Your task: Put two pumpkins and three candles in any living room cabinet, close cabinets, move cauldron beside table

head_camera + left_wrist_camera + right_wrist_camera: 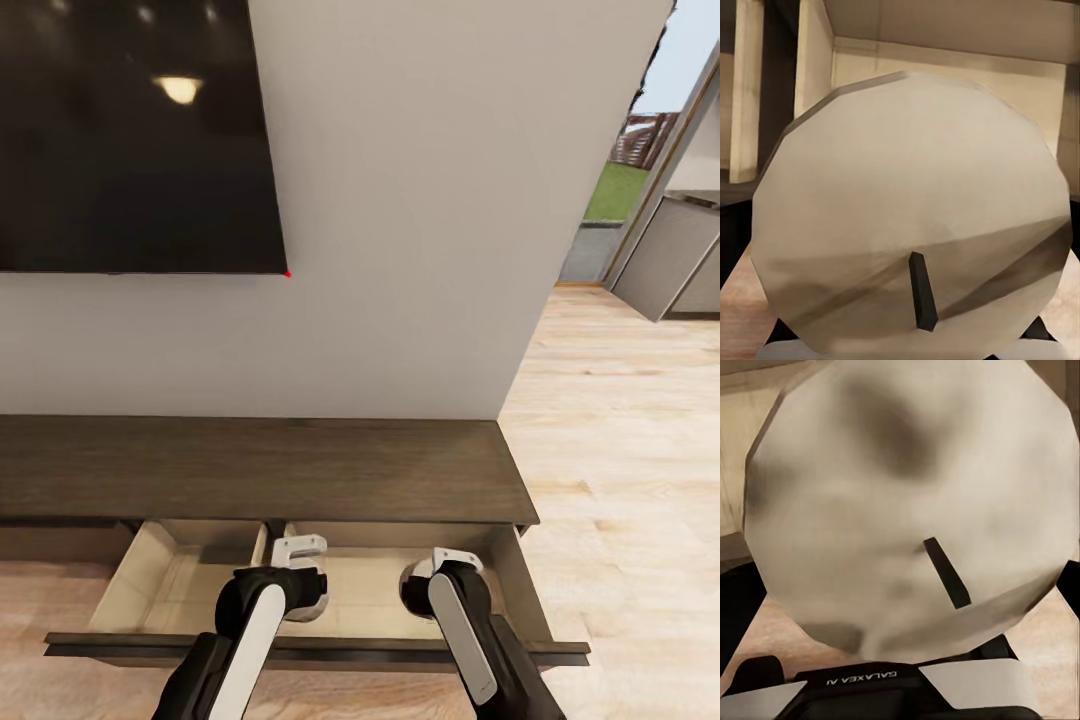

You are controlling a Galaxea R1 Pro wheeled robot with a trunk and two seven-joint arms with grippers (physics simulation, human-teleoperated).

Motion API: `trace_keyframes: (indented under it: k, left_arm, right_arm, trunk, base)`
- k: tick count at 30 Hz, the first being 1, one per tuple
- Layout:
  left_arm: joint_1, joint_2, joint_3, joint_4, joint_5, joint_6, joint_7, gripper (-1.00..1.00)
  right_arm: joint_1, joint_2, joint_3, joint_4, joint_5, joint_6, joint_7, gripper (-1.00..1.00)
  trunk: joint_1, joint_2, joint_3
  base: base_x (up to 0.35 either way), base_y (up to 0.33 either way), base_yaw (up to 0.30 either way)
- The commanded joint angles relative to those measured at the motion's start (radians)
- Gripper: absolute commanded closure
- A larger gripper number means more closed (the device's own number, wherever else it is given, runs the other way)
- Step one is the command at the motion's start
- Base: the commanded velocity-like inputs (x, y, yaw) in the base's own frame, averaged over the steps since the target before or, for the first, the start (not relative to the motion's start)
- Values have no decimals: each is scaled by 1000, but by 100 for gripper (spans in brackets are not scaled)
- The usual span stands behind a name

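Note:
The long dark-brown cabinet point(260, 470) stands against the wall with its wide drawer point(170, 585) pulled out, pale beige inside. Both arms reach down into that drawer. My left gripper point(298, 556) is shut on a cream candle point(907, 210), whose round top and black wick face the left wrist camera. A second cream candle point(900, 502) sits in my right gripper point(446, 562), which is shut on it, wick toward the right wrist camera. The arms hide both candles in the head view. Pumpkins, cauldron and coffee table are out of view.
A large black TV point(130, 130) hangs on the white wall above the cabinet. Light wood floor point(620, 450) runs past the cabinet's right end to a doorway with grey kitchen cupboards point(670, 260). The drawer front point(310, 650) juts out toward me.

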Motion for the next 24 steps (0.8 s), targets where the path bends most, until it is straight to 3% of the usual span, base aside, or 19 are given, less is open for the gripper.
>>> trace_keyframes:
  k: [1, 5, 8, 10, 15, 24]
  left_arm:
    - [-1, 0, -4, -1, 9, 2, 11, 100]
    - [-1, -1, -21, 4, 10, -46, 11, 100]
    - [-1, -1, -74, 29, 10, -81, 13, 100]
    - [-1, -1, -86, 35, 9, -92, 14, 100]
    - [-1, -1, -92, 42, 10, -140, 14, 100]
    - [-1, -1, -93, 71, 8, -150, 14, 100]
  right_arm:
    - [-10, 0, 1, 27, -10, -8, -9, 100]
    - [-47, 0, 2, 115, -10, -66, -8, 100]
    - [-56, 0, 2, 131, -9, -77, -7, 100]
    - [-57, 0, 3, 133, -9, -79, -7, 100]
    - [-57, 0, 3, 135, -9, -82, -7, 100]
    - [-57, 0, 4, 136, -8, -84, -6, 100]
  trunk:
    - [0, 0, -1]
    - [0, 0, -1]
    - [0, 0, -1]
    - [0, 0, -1]
    - [0, 0, -1]
    - [0, 0, -1]
  base:
    - [0, 0, 0]
    - [4, 0, 0]
    - [133, 0, 0]
    - [197, 0, 0]
    - [50, -1, 0]
    - [36, -23, 0]
